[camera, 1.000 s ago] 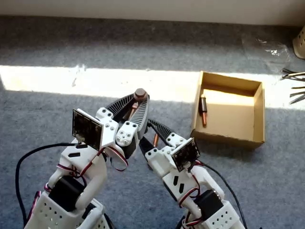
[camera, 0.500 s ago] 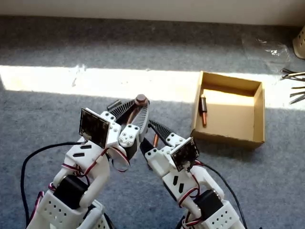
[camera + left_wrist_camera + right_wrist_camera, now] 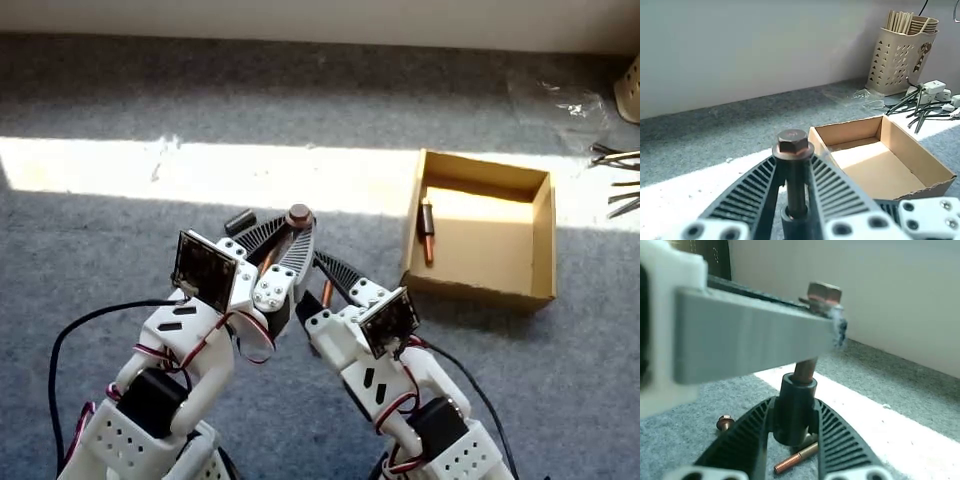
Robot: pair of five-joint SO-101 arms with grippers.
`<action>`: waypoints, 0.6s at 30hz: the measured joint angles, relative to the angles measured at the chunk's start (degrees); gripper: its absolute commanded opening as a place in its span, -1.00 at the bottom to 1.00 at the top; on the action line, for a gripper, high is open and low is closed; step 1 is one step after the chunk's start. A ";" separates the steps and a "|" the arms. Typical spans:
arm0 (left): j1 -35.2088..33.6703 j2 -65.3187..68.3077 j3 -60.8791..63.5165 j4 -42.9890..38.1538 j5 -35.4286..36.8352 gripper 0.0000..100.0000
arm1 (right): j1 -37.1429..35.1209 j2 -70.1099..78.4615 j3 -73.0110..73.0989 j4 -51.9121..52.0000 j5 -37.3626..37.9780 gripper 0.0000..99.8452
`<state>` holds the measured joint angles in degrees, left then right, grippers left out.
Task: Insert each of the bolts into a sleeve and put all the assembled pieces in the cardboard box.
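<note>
Surface: grey carpet [image 3: 120, 90] crossed by a sunlit band, with a pale wall [image 3: 740, 45] behind.

Item 1, left gripper [image 3: 793, 161]: ribbed fingers pressed on a bolt [image 3: 792, 142] just under its hexagonal head, the shaft upright between them.

Item 2, right gripper [image 3: 795, 421]: fingers closed round a black sleeve [image 3: 796, 399], held upright below the bolt. The right wrist view shows the copper shaft going into the sleeve's mouth, with a grey finger of the left gripper crossing in front.

Item 3, cardboard box [image 3: 480, 288]: open, on the carpet near the right arm. The high view shows one assembled piece [image 3: 427, 232] lying against its near-left inner wall.

Item 4, loose sleeve [image 3: 239, 221]: seen from above on the carpet, just beside the left gripper.

Item 5, loose bolts: the right wrist view shows a small one [image 3: 725, 422] and a threaded one [image 3: 795, 460] on the carpet under the grippers.

Item 6, perforated basket [image 3: 900, 62]: the left wrist view shows it against the wall beyond the box, holding flat sticks, with cables beside it.
</note>
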<state>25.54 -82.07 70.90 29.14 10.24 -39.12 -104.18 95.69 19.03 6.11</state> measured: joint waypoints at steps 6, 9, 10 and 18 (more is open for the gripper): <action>-0.79 0.00 0.00 0.00 0.00 -0.99 | 0.00 0.00 0.00 0.00 0.00 -0.99; -2.64 0.09 0.00 0.00 0.09 -0.99 | -0.18 0.00 0.00 0.00 0.00 -0.99; -3.16 0.18 0.00 0.00 0.09 -0.99 | -0.18 0.00 0.00 0.00 0.00 -0.99; -3.69 0.00 0.26 0.00 0.18 -0.99 | -0.18 0.00 0.00 0.00 0.00 -0.99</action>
<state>21.85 -82.07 71.16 29.14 10.42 -39.30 -104.18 95.69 19.03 6.11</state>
